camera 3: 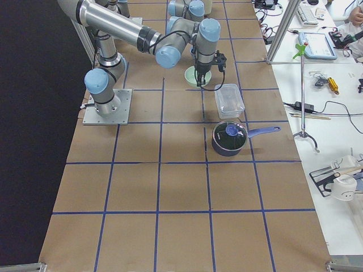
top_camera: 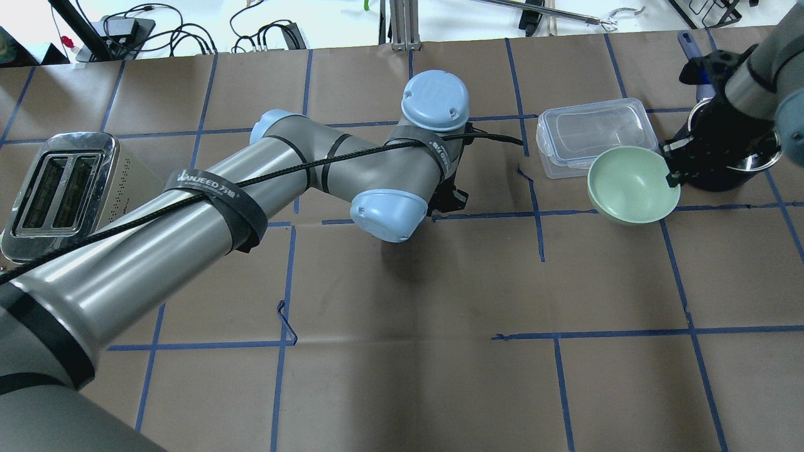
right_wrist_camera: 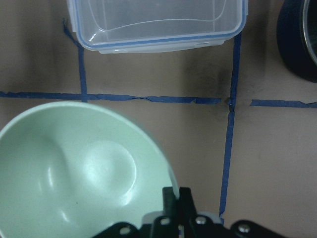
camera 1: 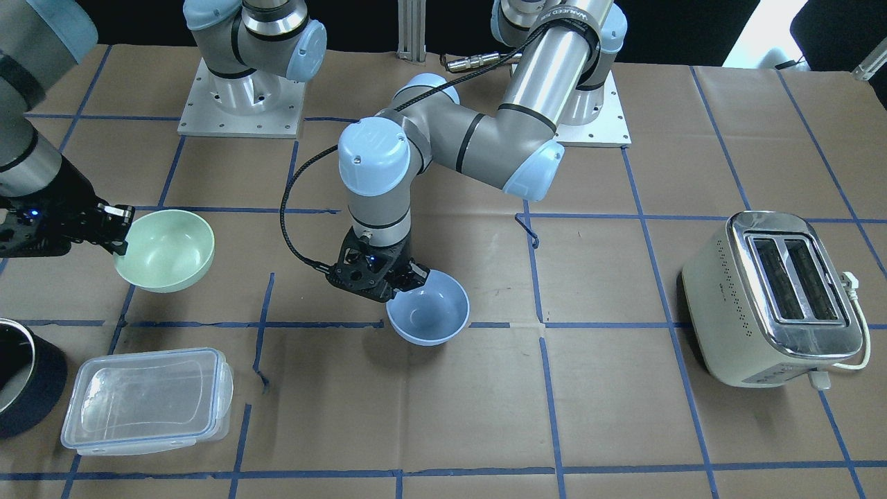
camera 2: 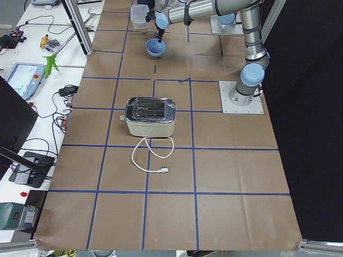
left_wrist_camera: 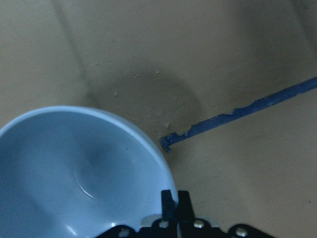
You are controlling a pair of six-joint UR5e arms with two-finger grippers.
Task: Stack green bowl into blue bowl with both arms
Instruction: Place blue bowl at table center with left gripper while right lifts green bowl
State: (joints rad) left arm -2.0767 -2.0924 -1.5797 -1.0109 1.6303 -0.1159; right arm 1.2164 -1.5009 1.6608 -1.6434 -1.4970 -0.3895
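My left gripper (camera 1: 419, 277) is shut on the near rim of the pale blue bowl (camera 1: 427, 308) at the table's middle. The left wrist view shows the closed fingers (left_wrist_camera: 173, 198) pinching the rim of the blue bowl (left_wrist_camera: 84, 178), with a round shadow on the paper beside it. The arm hides this bowl in the overhead view. My right gripper (camera 1: 125, 232) is shut on the rim of the mint-green bowl (camera 1: 165, 249), held tilted above the table. The green bowl (top_camera: 633, 185) also shows in the right wrist view (right_wrist_camera: 84, 173). The bowls are well apart.
A clear lidded container (camera 1: 145, 398) lies just beyond the green bowl (top_camera: 593, 135). A dark pot (top_camera: 722, 163) stands beside my right gripper. A cream toaster (camera 1: 773, 298) with its cord sits on my far left. Brown paper with blue tape lines covers the table.
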